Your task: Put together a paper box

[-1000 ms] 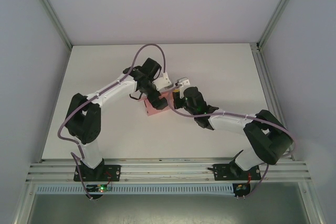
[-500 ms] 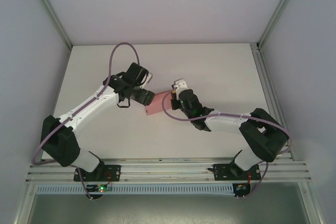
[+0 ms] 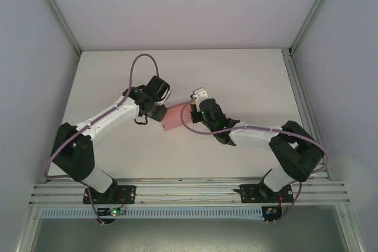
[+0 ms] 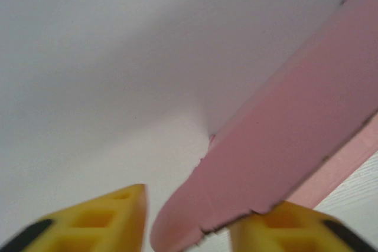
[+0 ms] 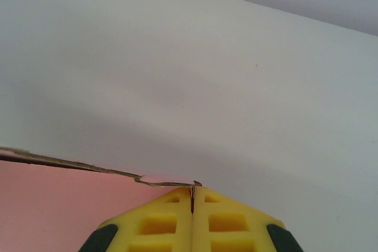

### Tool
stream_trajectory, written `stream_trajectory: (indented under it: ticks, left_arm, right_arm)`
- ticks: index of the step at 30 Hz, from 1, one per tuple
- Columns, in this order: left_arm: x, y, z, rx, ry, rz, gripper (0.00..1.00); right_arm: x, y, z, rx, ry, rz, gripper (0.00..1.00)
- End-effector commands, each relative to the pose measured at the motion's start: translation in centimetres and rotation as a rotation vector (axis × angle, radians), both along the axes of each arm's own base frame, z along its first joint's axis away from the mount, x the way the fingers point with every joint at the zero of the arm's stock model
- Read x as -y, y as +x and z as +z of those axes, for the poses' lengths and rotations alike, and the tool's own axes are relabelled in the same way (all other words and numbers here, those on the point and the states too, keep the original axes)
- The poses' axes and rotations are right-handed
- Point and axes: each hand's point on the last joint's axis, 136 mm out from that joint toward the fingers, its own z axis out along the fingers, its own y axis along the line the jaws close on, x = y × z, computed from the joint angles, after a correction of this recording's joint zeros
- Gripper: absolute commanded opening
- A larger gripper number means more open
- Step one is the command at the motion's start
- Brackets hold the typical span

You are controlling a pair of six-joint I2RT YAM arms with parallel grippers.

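Your left hand point(image 3: 158, 110) has moved from above the paper box point(image 3: 173, 117) to its left side, with the elbow swung out toward the table's left edge, and its jaws have narrowed a good deal over the last second. The box has shifted only slightly and sits mid-table point(image 3: 248, 75), between the two hands.

From the left wrist view, a rounded pink flap point(image 4: 195, 222) runs down between the yellow fingers point(image 4: 295, 228). The card touches the finger on the right of that view, while a thin gap seems to remain at the other finger. You cannot tell from this whether the flap is clamped yet or only bracketed.

Your right hand point(image 5: 192, 196) is clenched. Its two fingers are pressed together with the box's torn-looking card edge caught in the seam, so it is holding the box's right side as an anchor.

With one side pinned and the other hand now around a flap, you look set up for a fold or tuck. Thin card buckles easily, so check that the flap is seated squarely before you bend it.
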Motion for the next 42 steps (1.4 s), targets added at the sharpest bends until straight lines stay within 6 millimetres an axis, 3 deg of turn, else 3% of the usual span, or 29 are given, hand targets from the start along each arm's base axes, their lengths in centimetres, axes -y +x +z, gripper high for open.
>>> stream_trajectory:
  ticks: [1,3,10,14,19,24,30,42]
  left_arm:
    - [-0.1,0.0,1.1,0.014,0.001,0.017,0.22]
    - [-0.2,0.2,1.2,0.016,-0.007,0.044,0.0]
    - [1.4,0.5,1.3,-0.062,-0.149,0.15,0.0]
    - [1.0,1.5,1.6,-0.093,-0.204,0.255,0.0]
    - [3.7,1.0,1.6,-0.262,-0.433,0.316,0.0]
    - [4.6,1.4,2.7,-0.343,-0.558,0.338,0.0]
    - [5.0,1.8,3.0,-0.434,-0.623,0.35,0.0]
    - [4.0,2.7,4.1,-0.486,-0.647,0.379,0.0]
  right_arm:
    - [0.4,-1.5,-3.9,-0.107,-0.109,0.045,0.0]
    - [0.6,-1.5,-4.1,-0.101,-0.123,0.035,0.0]
    - [0.9,-1.8,-4.4,-0.024,-0.243,-0.015,0.0]
    - [0.5,-2.1,-4.6,0.013,-0.289,-0.02,0.0]
    - [0.7,-2.8,-5.1,0.056,-0.33,-0.032,0.0]
    - [0.3,-3.4,-6.2,0.043,-0.369,-0.014,0.0]
    - [0.4,-3.5,-7.1,0.027,-0.408,-0.003,0.0]
    - [0.8,-4.0,-8.7,-0.002,-0.475,0.014,0.0]
